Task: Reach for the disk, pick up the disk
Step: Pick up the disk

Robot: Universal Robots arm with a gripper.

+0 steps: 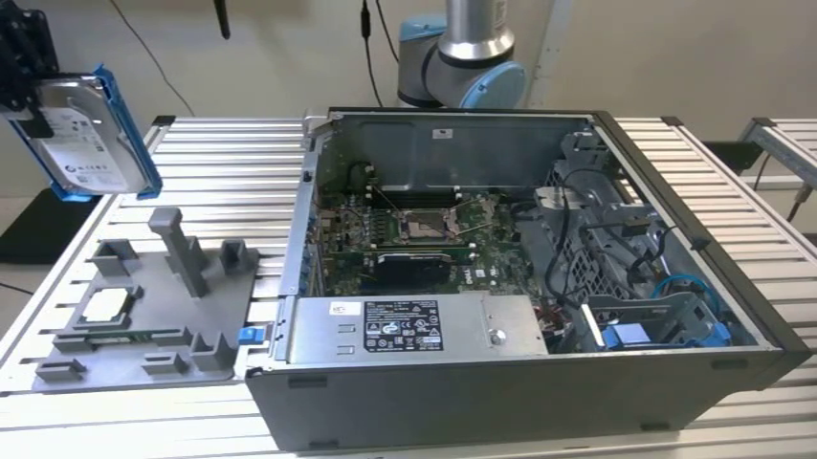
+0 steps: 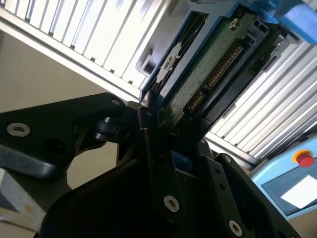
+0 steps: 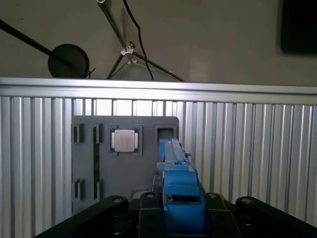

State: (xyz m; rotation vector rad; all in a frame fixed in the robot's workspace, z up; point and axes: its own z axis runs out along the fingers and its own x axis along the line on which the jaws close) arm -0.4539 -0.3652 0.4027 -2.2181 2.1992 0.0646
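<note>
Grey moulded tray (image 1: 143,308) lies flat on the slatted metal counter (image 1: 217,153) at the exterior view's left. A small square silver chip (image 1: 105,303) sits in one of its recesses. In the first wrist view the chip (image 3: 124,140) is seated in a square pocket of the tray (image 3: 130,168).

To the exterior view's right of the tray, and just beside it, stands an open computer case (image 1: 511,397). It holds a green board (image 1: 408,229) on its floor, a grey box (image 1: 408,330) with a black-and-white label along the near wall, and a blue cage (image 1: 664,333) in the near corner at the exterior view's right.

The pincer (image 1: 29,96) hangs above the counter's far corner at the exterior view's left, clamped on the disk (image 1: 87,129). The disk is held clear of the counter, on edge and slightly tilted, label showing, blue rails along its sides. In the second wrist view the black fingers (image 2: 148,124) press on the disk (image 2: 208,74) from both faces.
</note>
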